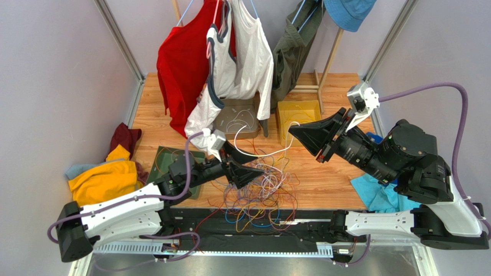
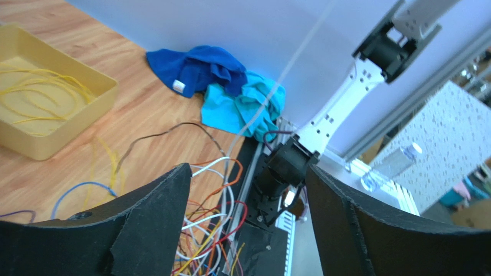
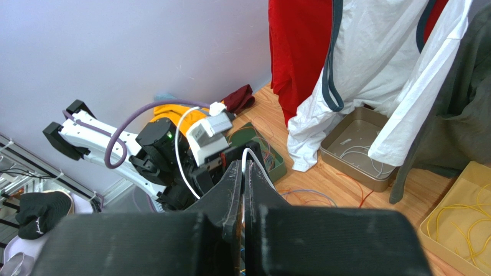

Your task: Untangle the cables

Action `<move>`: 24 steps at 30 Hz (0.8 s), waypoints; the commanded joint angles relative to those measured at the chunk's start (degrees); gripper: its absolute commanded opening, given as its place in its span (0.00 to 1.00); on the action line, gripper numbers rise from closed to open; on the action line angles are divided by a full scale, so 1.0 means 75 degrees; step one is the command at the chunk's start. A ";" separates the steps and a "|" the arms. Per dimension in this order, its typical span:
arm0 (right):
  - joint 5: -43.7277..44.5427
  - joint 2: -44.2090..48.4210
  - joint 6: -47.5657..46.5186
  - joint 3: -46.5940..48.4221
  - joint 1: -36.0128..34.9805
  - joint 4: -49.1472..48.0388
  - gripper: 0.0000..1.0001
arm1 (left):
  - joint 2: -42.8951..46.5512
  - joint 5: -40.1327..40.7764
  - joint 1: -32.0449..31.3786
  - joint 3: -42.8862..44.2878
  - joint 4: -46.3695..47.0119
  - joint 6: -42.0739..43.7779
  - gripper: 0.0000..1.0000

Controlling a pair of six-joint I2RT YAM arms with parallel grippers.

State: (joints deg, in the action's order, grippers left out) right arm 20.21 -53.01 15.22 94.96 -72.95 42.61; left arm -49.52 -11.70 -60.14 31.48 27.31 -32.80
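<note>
**Inspector:** Two grippers on record. What is the state of each?

**Assistant:** The left gripper has its fingers wide apart and holds nothing, well above the cables. The right gripper has its fingers pressed together, pinching a white cable, and is raised above the table.

**Inspector:** Where do the cables lie?

**Assistant:** They lie in a loose, many-coloured snarl at the table's near edge, between the arms. The white cable sags from the right fingertips toward the left gripper.

place: robot lab cell | evidence: aluminium frame posts, plain wall panels, wooden clothes rack
</note>
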 commanded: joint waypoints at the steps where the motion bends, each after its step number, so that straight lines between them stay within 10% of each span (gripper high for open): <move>1: -0.0116 0.0002 0.0056 -0.0063 -0.0012 -0.0232 0.00 | -0.0615 -0.0209 -0.0571 0.0454 0.0694 0.0576 0.78; 11: -0.0128 0.0061 0.0068 -0.0075 -0.0012 -0.0174 0.00 | -0.0934 0.0678 -0.0641 0.0466 -0.0098 0.0540 0.68; 24: -0.0069 0.0295 0.0103 -0.0403 -0.0012 -0.0255 0.00 | 0.0955 0.2510 -0.0630 -0.0706 -0.0898 0.0107 0.84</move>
State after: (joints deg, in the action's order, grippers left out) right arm 19.92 -51.64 15.62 92.66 -72.95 42.61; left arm -43.03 2.85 -64.77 25.80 23.24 -30.98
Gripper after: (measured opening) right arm 0.010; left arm 0.820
